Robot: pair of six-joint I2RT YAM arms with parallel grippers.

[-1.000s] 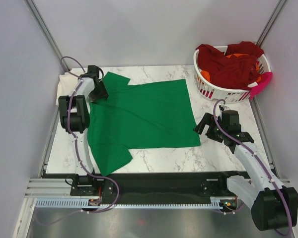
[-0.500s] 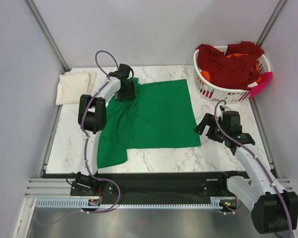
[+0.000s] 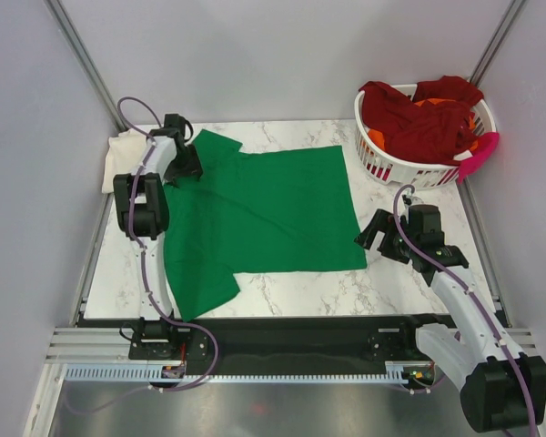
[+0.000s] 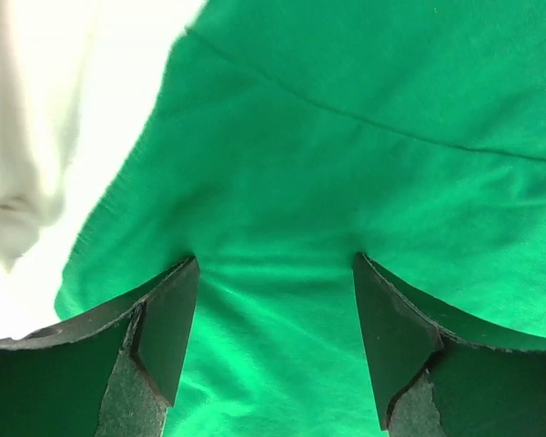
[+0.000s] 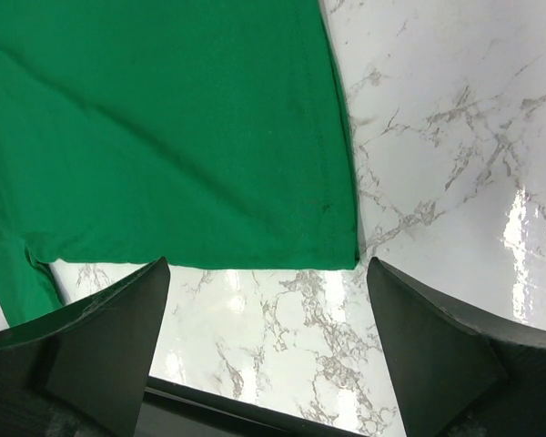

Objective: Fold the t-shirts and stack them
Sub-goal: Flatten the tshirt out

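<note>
The green t-shirt (image 3: pixel 264 214) lies spread flat on the marble bench (image 3: pixel 300 287), with both sleeves at its left side. On its body, beside the far left sleeve, is the left hand (image 3: pixel 184 164). Its fingers (image 4: pixel 168 328) are wide apart with the tips on the cloth, which puckers between them, and they clasp nothing. Just beside the shirt's near right corner is the right hand (image 3: pixel 377 238), also wide open and empty. Left of the shirt's far sleeve lies a cream t-shirt (image 3: pixel 118 159). Beyond its far right corner, apart from it, a white basket (image 3: pixel 382 164) holds dark red t-shirts (image 3: pixel 419 123).
</note>
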